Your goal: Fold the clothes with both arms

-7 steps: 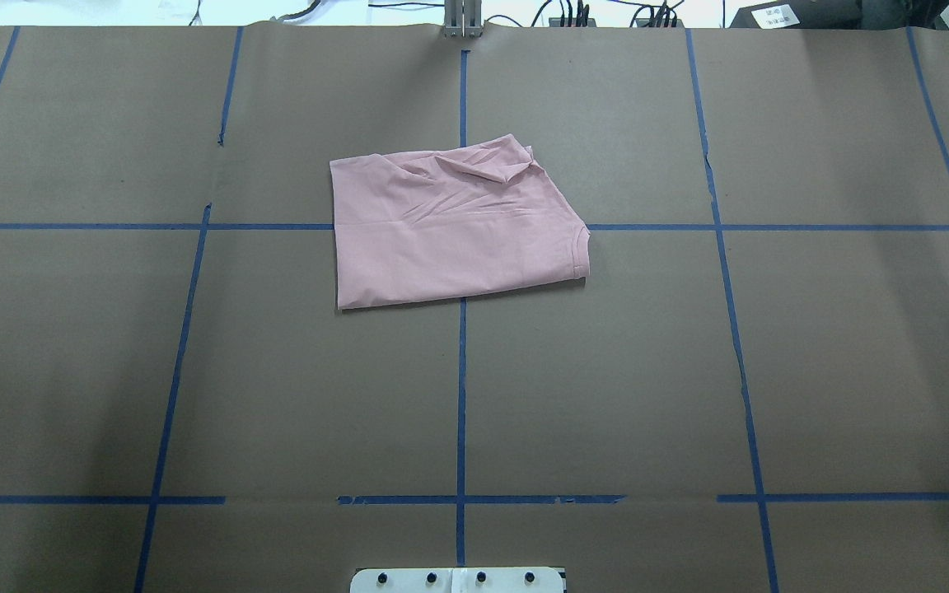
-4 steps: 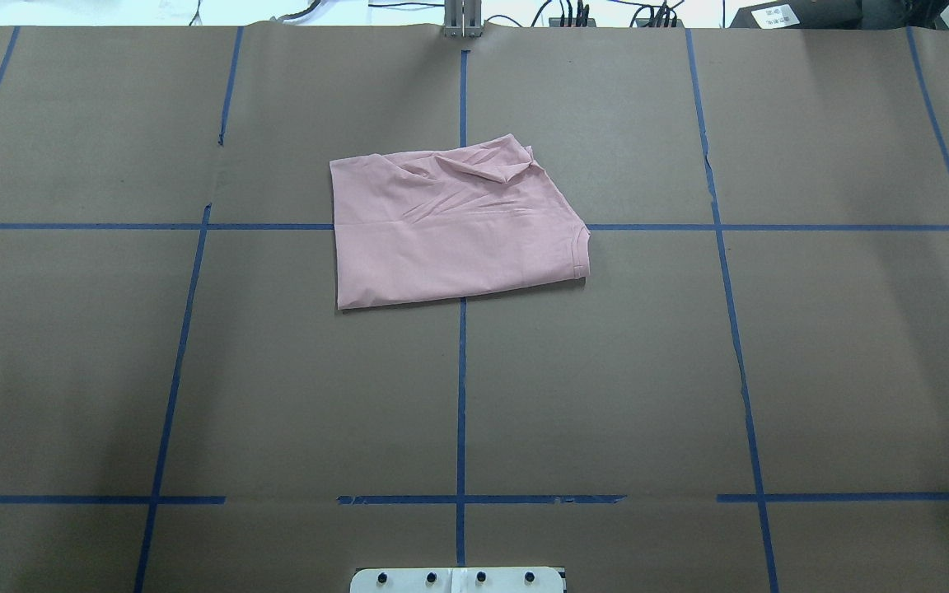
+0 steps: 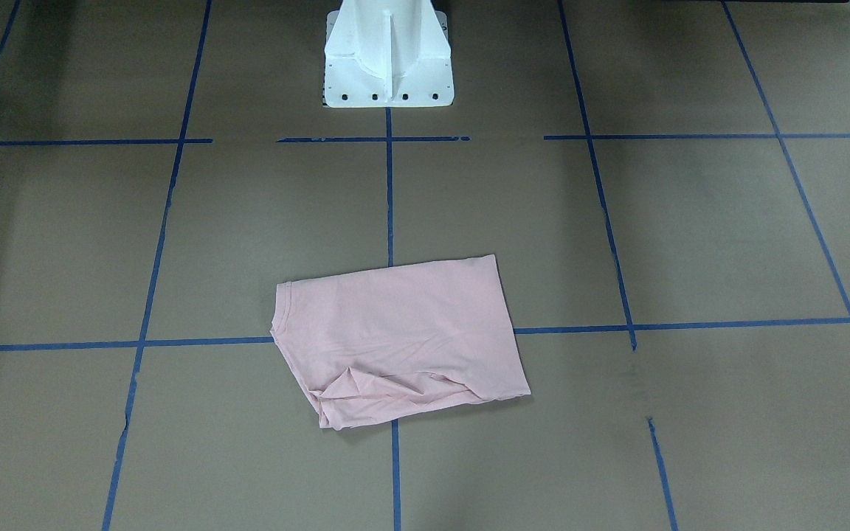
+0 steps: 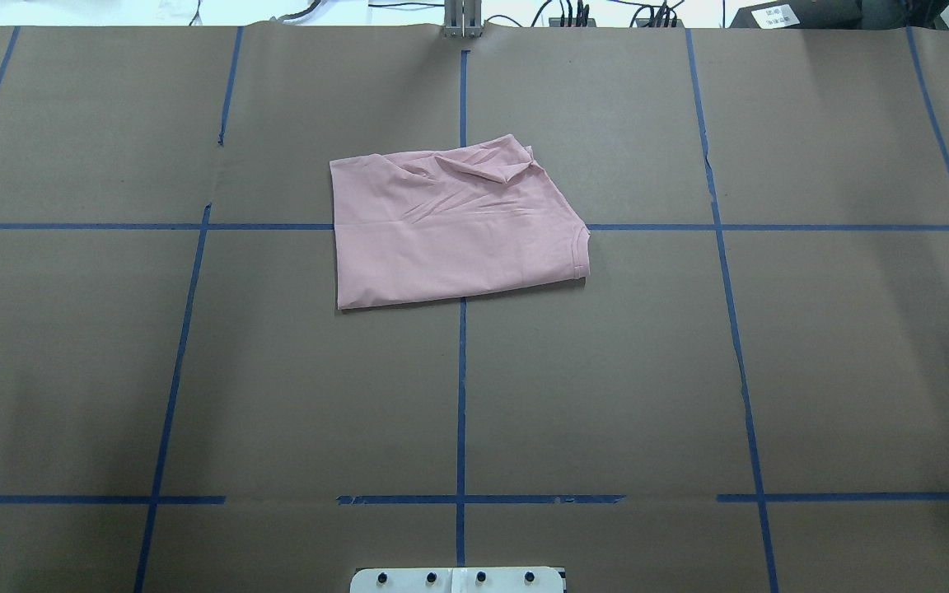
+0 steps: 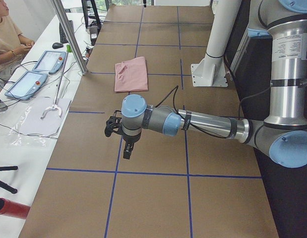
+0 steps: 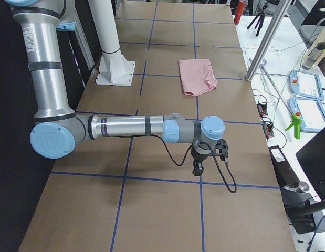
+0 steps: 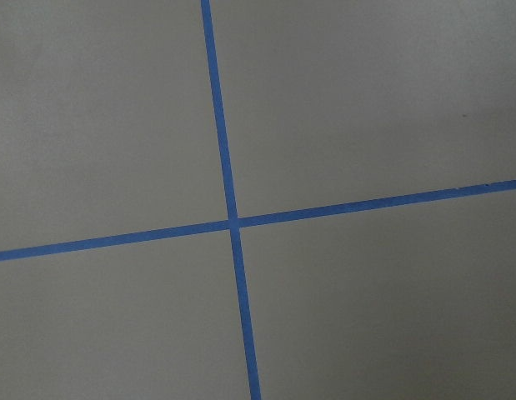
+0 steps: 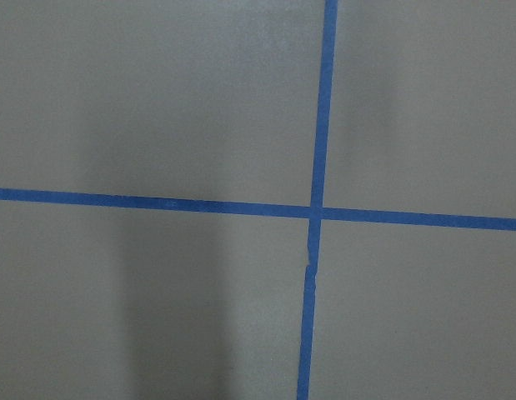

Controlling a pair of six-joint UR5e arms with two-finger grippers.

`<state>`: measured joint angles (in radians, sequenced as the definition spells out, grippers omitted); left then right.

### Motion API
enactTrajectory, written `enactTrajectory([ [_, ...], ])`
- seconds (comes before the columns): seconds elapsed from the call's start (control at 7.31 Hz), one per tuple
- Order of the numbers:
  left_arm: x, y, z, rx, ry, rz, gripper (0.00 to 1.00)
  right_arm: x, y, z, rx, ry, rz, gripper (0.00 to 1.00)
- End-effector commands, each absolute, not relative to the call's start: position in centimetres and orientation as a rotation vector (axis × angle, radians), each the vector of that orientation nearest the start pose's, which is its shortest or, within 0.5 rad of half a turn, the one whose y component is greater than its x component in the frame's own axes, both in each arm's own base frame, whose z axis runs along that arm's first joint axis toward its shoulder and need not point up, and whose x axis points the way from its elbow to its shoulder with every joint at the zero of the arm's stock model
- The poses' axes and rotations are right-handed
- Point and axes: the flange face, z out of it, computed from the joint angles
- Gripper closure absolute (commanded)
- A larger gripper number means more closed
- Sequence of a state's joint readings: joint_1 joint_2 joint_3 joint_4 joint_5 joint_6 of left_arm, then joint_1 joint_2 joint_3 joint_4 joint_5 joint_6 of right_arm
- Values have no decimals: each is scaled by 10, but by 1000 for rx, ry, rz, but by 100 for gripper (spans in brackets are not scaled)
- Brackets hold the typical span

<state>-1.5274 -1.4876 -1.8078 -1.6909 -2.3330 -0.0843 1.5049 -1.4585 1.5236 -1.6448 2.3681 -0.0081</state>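
Note:
The pale pink T-shirt (image 4: 454, 226) lies folded into a rough rectangle at the table's middle, plain side up, with a bunched wrinkle at its far edge. It also shows in the front-facing view (image 3: 403, 332) and in both side views (image 5: 132, 74) (image 6: 196, 76). The left gripper (image 5: 127, 151) hangs over bare paper far from the shirt, toward the table's left end. The right gripper (image 6: 198, 167) hangs over bare paper toward the right end. Both show only in the side views, so I cannot tell whether they are open or shut. Both wrist views show only brown paper and blue tape crosses.
The white pedestal base (image 3: 388, 74) stands at the robot's side of the table. Blue tape lines grid the brown paper (image 4: 194, 371). A metal post (image 5: 69, 34) stands at the far edge. A side table with tablets (image 5: 29, 82) and a seated person (image 5: 7, 34) lie beyond.

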Motion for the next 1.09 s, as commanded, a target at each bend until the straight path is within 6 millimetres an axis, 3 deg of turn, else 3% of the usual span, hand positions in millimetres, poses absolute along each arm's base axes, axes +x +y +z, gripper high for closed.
enactTrajectory([
  [0.0, -43, -468, 569, 207, 774, 66, 0, 27, -531, 635, -18, -796, -68, 0],
  [0.14, -42, -469, 568, 210, 776, 69, 0, 29, -515, 632, -10, -790, -69, 0],
  [0.27, -39, -470, 564, 214, 783, 80, 0, 29, -512, 623, -4, -792, -50, 0],
  [0.96, -38, -469, 565, 212, 784, 81, 0, 21, -521, 616, 0, -793, -59, 0],
])
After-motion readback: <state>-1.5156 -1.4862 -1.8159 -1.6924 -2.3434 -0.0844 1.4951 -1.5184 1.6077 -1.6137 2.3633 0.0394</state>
